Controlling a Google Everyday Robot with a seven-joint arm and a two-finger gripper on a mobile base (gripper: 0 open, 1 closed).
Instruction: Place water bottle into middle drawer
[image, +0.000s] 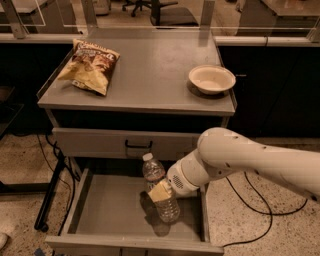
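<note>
The water bottle (159, 186) is a clear ribbed bottle with a white cap. It stands tilted a little, inside the open middle drawer (107, 205), right of its centre, its base at or just above the flat grey floor. My gripper (161, 191) is shut on the bottle's middle, its tan fingers (159, 191) around the body. The white arm (235, 160) reaches in from the right over the drawer's right wall.
A closed grey drawer with a black bar handle (138, 145) sits just above the open one. On the cabinet top lie a chip bag (90, 65) at the left and a cream bowl (211, 78) at the right. Black cables (260, 210) lie on the floor.
</note>
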